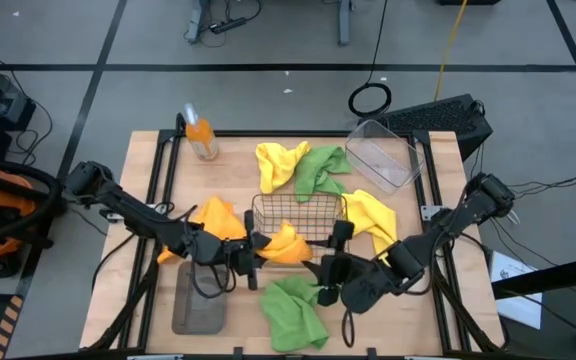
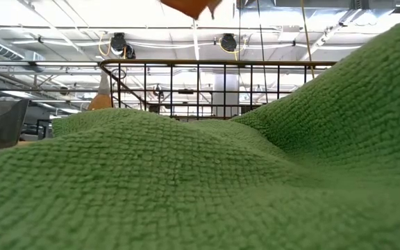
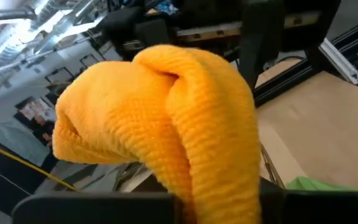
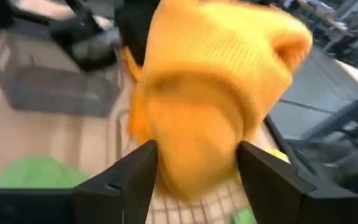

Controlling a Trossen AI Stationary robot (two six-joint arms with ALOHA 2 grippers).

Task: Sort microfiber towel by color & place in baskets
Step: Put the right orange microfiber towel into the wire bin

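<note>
Handover over front rim of wire-mesh basket. Left gripper fingers clamped on orange microfiber towel; right gripper fingers spread either side of same towel, about to close. Risk: single pinch slipping, or hanging fold catching rim, dropping towel onto counter beside green towel.

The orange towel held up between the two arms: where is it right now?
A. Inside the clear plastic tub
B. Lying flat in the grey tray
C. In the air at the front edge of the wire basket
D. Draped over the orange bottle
C: in the high view the orange towel hangs bunched at the front rim of the wire basket, between the left gripper and right gripper, away from the grey tray.
</note>
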